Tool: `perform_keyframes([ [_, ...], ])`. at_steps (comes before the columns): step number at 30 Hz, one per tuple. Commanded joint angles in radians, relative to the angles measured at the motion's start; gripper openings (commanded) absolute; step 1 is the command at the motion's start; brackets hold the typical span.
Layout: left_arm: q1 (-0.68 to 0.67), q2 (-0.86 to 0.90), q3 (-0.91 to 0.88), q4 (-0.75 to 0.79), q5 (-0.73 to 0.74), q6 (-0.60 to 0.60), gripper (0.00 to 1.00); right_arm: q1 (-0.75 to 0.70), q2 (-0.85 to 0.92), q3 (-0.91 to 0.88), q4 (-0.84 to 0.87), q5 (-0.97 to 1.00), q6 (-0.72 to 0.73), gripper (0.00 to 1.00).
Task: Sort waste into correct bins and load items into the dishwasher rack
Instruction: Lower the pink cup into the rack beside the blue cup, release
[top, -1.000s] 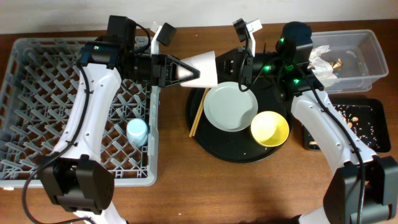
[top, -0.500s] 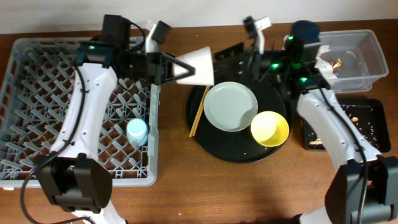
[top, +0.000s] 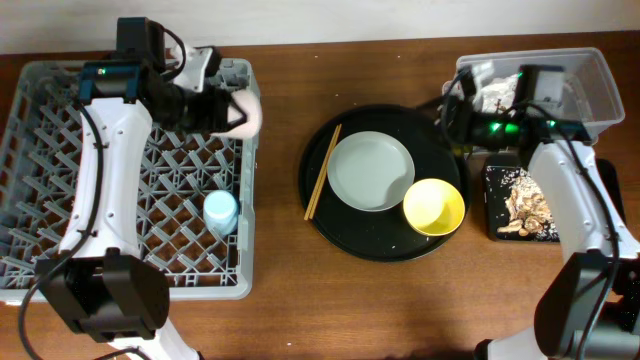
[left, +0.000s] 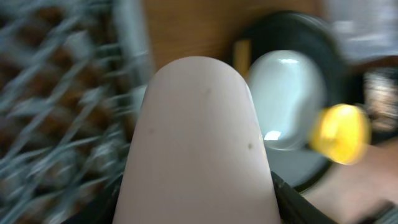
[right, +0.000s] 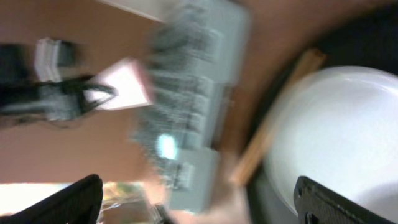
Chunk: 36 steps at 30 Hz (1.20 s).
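Overhead view shows the left gripper (top: 234, 108) clasping the small pink cup (top: 246, 113) over the dishwasher rack's (top: 60, 250) two-o'clock corner, while the right gripper (top: 450, 116) gapes wide.

Left end effector (top: 238, 108) clenched; right (top: 453, 118) splayed

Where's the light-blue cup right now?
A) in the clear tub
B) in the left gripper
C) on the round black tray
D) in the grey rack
D: the light-blue cup sits on the lattice floor of the grey rack, close to its right wall, while the left gripper is closed on the pink cup.
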Motion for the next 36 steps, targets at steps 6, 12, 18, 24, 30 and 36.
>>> perform_keyframes([
  [6,-0.014,-0.005,0.033,-0.079,-0.449,-0.077,0.26,0.109,0.003,0.002,-0.180,0.595,-0.134,0.98],
  [12,-0.090,-0.002,0.007,-0.109,-0.555,-0.117,0.26,0.133,0.003,0.002,-0.204,0.640,-0.134,0.98],
  [18,-0.108,0.046,-0.015,-0.042,-0.565,-0.117,0.26,0.133,0.003,0.002,-0.211,0.640,-0.135,0.98],
  [24,-0.114,0.121,-0.016,-0.067,-0.530,-0.117,0.26,0.133,0.003,0.002,-0.211,0.640,-0.135,0.98],
  [30,-0.131,0.125,-0.016,-0.119,-0.527,-0.117,0.26,0.133,0.003,0.002,-0.218,0.641,-0.135,0.98],
  [36,-0.148,0.125,-0.017,-0.153,-0.527,-0.117,0.26,0.133,0.003,0.002,-0.222,0.641,-0.135,0.98],
])
